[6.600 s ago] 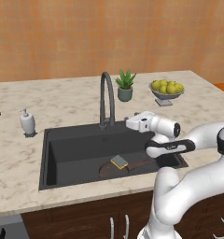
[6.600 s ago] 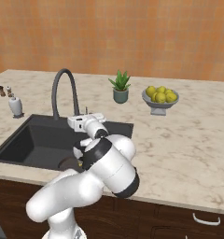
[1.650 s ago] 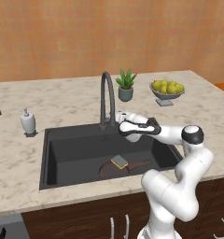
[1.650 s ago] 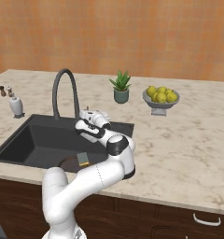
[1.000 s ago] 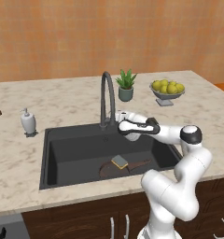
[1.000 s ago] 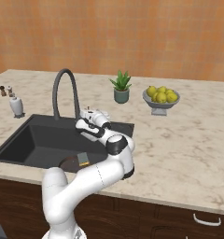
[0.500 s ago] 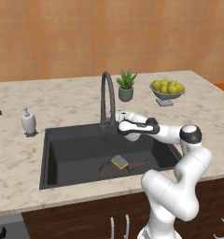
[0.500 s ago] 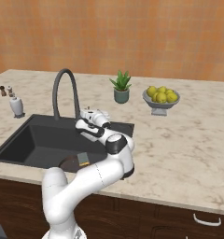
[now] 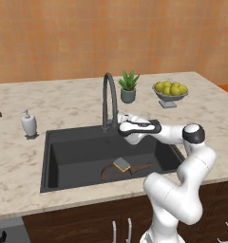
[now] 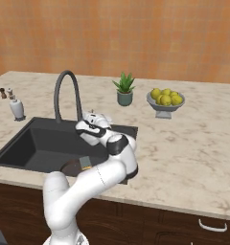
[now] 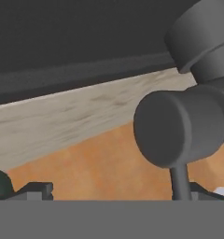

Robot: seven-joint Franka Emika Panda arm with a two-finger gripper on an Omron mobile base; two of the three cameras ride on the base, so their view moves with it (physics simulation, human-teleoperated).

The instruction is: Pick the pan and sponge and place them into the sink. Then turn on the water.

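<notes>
With pan (image 9: pixel 117 170) and sponge (image 9: pixel 121 164) already in the sink (image 9: pixel 63 147), gripper (image 9: pixel 120 124) sits jaws apart just right of the faucet (image 9: pixel 108 97) base; handle straight ahead.

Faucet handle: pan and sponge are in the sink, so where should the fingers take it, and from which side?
Probably the short cylindrical lever at the base of the faucet, which the hand view shows close up. The gripper is open beside that base, on the fruit-bowl side. Come in level from there, fingers either side of the lever's round barrel. The pan and sponge lie low in the sink, clear of that path.
</notes>
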